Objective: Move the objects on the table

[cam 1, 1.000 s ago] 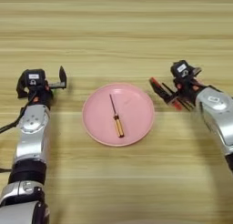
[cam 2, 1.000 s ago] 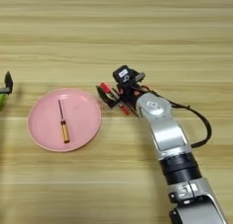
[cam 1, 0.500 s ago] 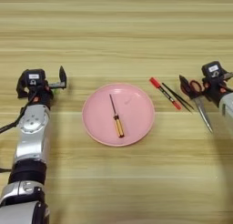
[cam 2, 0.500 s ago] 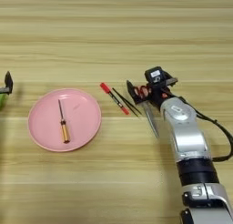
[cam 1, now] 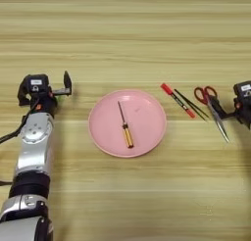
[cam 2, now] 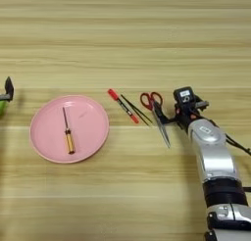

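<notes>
While the table (cam 1: 127, 34) is filling the view, a screwdriver (cam 1: 124, 130) is lying on the plate (cam 1: 147, 132). Pen (cam 2: 122, 106), sticks (cam 2: 137, 109) and scissors (cam 2: 157, 110) are lying beside it. The left gripper (cam 1: 45, 90) is resting with fingers spread; the right gripper (cam 2: 188, 107) is open too, by the scissors.

A robot test bench in what looks like a lab: a light wood-grain worktop (cam 1: 125, 34) fills the view to every edge, with no walls or furnishings visible. Two metal robot arms reach in from the near edge, flanking a staged set of props: a pink plate (cam 1: 147, 137), scissors (cam 2: 156, 108) and a pen (cam 2: 122, 106).
</notes>
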Robot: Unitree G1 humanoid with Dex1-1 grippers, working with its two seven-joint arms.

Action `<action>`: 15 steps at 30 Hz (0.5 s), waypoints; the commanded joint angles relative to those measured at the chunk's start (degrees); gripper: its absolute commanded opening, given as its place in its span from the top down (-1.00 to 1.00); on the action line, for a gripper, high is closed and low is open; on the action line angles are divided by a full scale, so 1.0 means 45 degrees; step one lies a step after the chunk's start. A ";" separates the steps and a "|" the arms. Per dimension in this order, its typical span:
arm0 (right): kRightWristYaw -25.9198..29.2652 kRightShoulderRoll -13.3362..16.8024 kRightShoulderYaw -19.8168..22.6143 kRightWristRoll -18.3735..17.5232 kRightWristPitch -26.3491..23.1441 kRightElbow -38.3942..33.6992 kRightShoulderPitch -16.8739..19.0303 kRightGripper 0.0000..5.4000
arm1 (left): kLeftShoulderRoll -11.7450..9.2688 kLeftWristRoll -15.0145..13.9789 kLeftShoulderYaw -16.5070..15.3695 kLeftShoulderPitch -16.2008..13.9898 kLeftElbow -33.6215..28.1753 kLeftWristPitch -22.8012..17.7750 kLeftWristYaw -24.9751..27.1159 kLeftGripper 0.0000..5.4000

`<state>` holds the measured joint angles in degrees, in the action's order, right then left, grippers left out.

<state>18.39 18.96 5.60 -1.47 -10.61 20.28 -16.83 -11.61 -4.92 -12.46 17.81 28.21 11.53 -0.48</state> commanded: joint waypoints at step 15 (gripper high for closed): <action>0.0029 -0.0067 -0.0333 0.0119 0.0372 0.1283 -0.0517 -0.99 | 0.0027 0.0033 0.0023 0.0080 0.0107 -0.0154 -0.0032 -1.00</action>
<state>18.98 18.82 4.66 -1.38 -9.07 24.60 -18.06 -11.61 -4.94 -12.47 17.81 28.22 11.53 -0.50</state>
